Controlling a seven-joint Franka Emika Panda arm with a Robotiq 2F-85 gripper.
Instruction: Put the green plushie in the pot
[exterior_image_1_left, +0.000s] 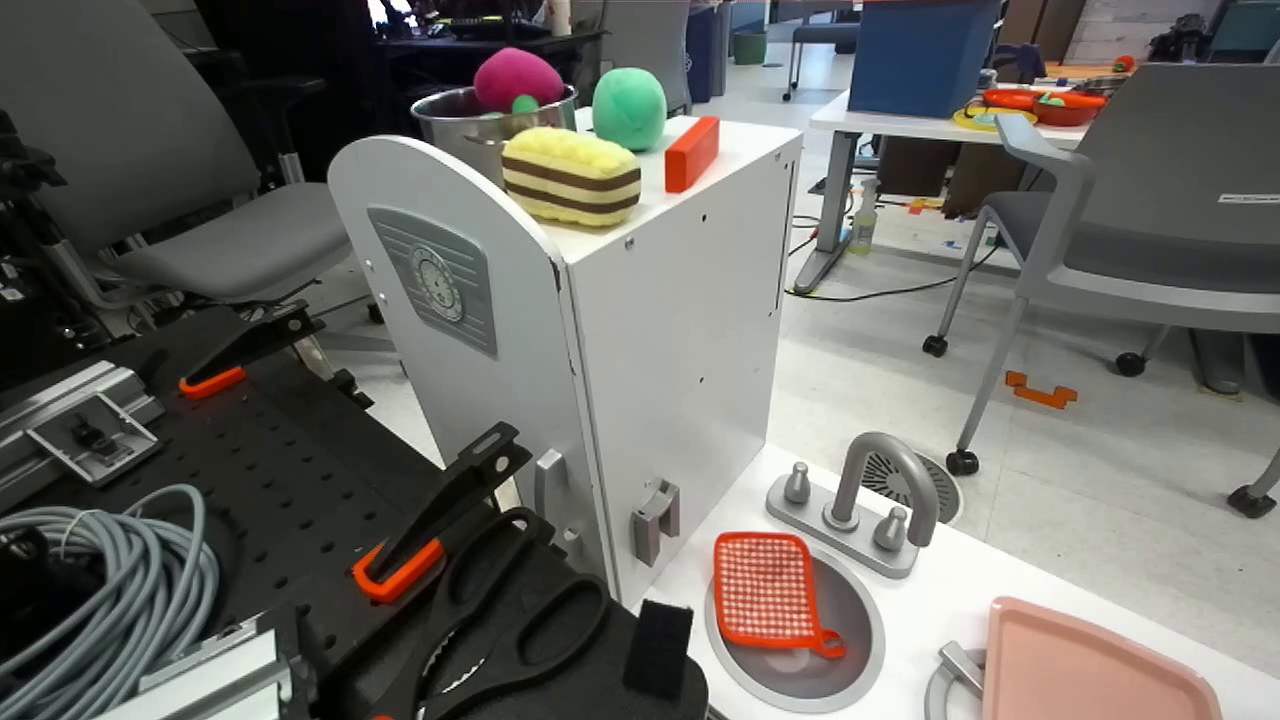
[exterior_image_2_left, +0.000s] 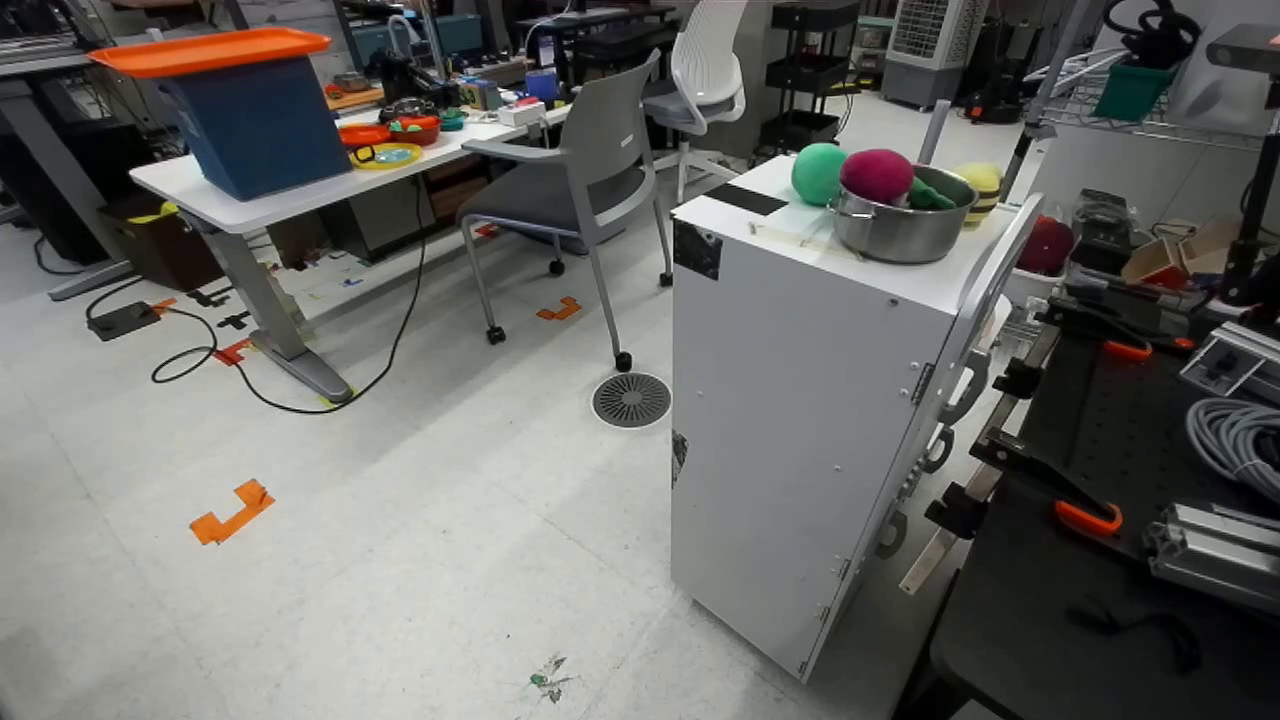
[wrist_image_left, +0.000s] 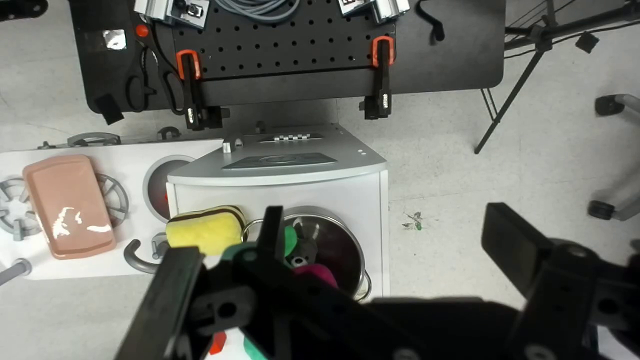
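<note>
The green plushie (exterior_image_1_left: 629, 109) is round and sits on the white cabinet top beside the pot (exterior_image_1_left: 465, 135). It also shows in an exterior view (exterior_image_2_left: 818, 174). In the wrist view only a bit of it (wrist_image_left: 252, 351) shows past my gripper. The steel pot (exterior_image_2_left: 890, 236) stands on the cabinet top with the magenta-pink plushie (exterior_image_2_left: 877, 176) and another green item (exterior_image_2_left: 930, 194) in it. The wrist view looks down into the pot (wrist_image_left: 340, 250). My gripper (wrist_image_left: 385, 220) is open and empty, high above the cabinet's edge. It is out of view in both exterior views.
A yellow striped block (exterior_image_1_left: 570, 178) and a red-orange block (exterior_image_1_left: 692, 155) are on the cabinet top. The curved back panel (exterior_image_1_left: 430, 210) rises above the top along one side. A toy sink (exterior_image_1_left: 840, 660) and a pink tray (wrist_image_left: 75, 210) are lower down. A black table (wrist_image_left: 300, 85) stands alongside.
</note>
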